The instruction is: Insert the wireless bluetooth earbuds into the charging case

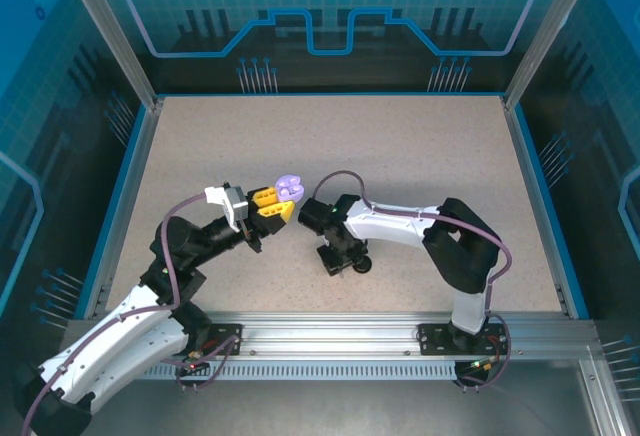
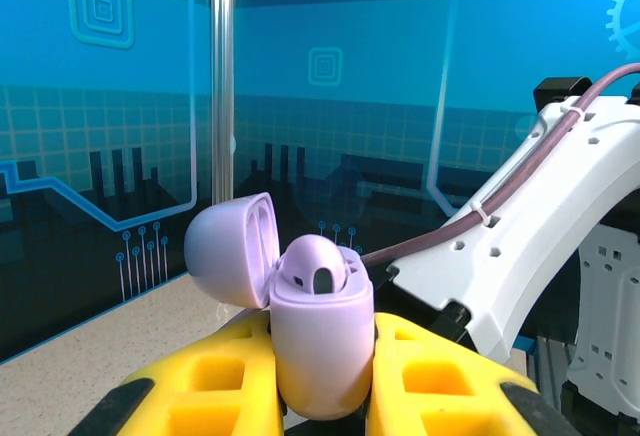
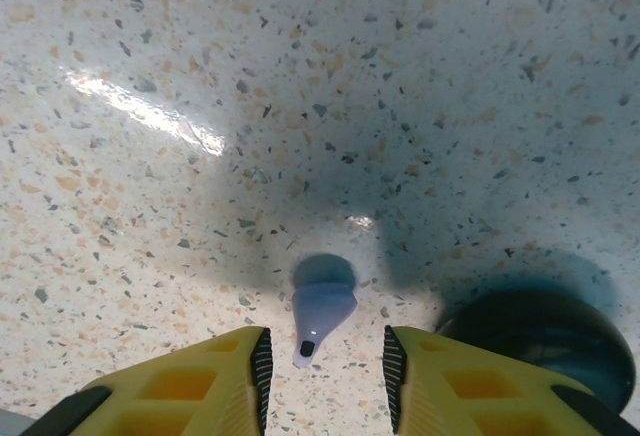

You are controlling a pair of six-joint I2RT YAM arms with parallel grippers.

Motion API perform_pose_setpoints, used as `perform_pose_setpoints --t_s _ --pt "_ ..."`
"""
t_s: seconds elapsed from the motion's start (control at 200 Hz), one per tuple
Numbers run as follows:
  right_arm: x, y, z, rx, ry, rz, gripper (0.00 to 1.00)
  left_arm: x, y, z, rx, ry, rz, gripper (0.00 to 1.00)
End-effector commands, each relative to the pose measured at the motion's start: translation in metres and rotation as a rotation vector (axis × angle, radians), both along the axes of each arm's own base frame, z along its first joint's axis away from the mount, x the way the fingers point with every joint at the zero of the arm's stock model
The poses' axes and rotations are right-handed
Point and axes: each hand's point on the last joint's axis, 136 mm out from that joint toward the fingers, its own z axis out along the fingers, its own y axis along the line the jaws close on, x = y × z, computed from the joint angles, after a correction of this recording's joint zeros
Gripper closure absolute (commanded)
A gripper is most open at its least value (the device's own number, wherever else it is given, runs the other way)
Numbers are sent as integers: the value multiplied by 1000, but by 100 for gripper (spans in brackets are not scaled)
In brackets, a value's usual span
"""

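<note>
My left gripper [image 2: 322, 396] is shut on a lilac charging case [image 2: 320, 346], held upright off the table with its lid [image 2: 232, 251] swung open to the left. One lilac earbud [image 2: 312, 264] sits in the case. From above, the case [image 1: 289, 187] is at the tip of the left gripper [image 1: 275, 204]. My right gripper [image 3: 327, 376] points down at the table, open. A second lilac earbud [image 3: 322, 308] lies on the table with its stem between the two fingers, touching neither.
A round black case [image 3: 545, 341] lies on the table just right of the right gripper's fingers, also seen from above [image 1: 362, 264]. The right arm [image 2: 520, 246] passes close beside the held case. The speckled tabletop [image 1: 400, 156] extends far behind both arms.
</note>
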Motion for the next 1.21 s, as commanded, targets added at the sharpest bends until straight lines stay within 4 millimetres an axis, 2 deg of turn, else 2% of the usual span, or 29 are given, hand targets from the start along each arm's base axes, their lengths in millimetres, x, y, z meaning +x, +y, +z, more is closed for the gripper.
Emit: perform_pose_setpoints --t_s 0.0,0.32,0.8,1.201 --pt "5 3 -5 -1 12 -3 62 -3 2 7 -9 -27 9 87" --pt "5 8 -15 -1 33 -3 63 -2 2 6 -4 -27 11 87" --pt "1 4 -28 -33 52 -5 66 -2 2 4 1 -22 14 87" --pt "5 5 -20 -3 23 -10 73 -2 2 3 3 -21 17 87"
